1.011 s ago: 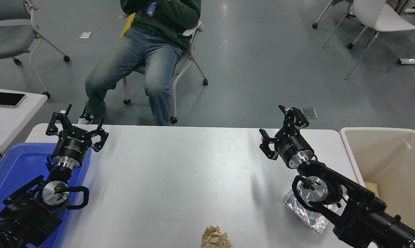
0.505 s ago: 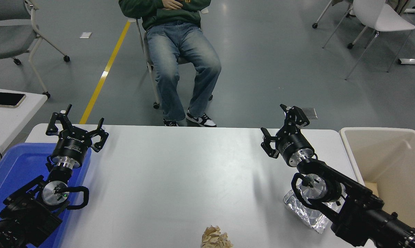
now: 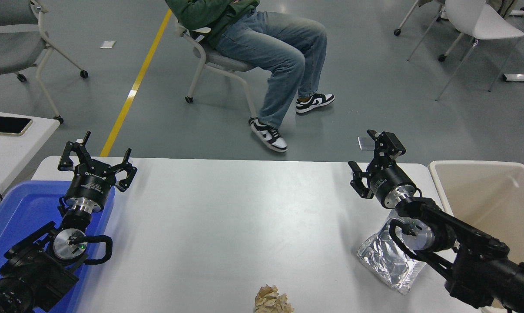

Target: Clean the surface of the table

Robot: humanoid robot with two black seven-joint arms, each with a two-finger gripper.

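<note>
The white table surface point(image 3: 244, 217) fills the lower half of the view. On it lie a crumpled tan paper ball point(image 3: 273, 300) at the front edge and a shiny silver foil bag point(image 3: 386, 256) at the right, partly covered by my right arm. My right gripper point(image 3: 373, 156) hangs open over the table's far right edge, above and beyond the foil bag, holding nothing. My left gripper point(image 3: 96, 158) is parked open at the far left corner, over the blue tray.
A blue tray point(image 3: 14, 213) lies at the left under my left arm. A beige bin point(image 3: 496, 204) stands off the table's right end. A smaller white table with a phone point(image 3: 8, 125) is at far left. A person sits on a chair point(image 3: 218, 65) beyond.
My right arm and gripper have shifted to the right, uncovering more of the foil bag. The seated person has turned to the right. My left arm has not moved.
</note>
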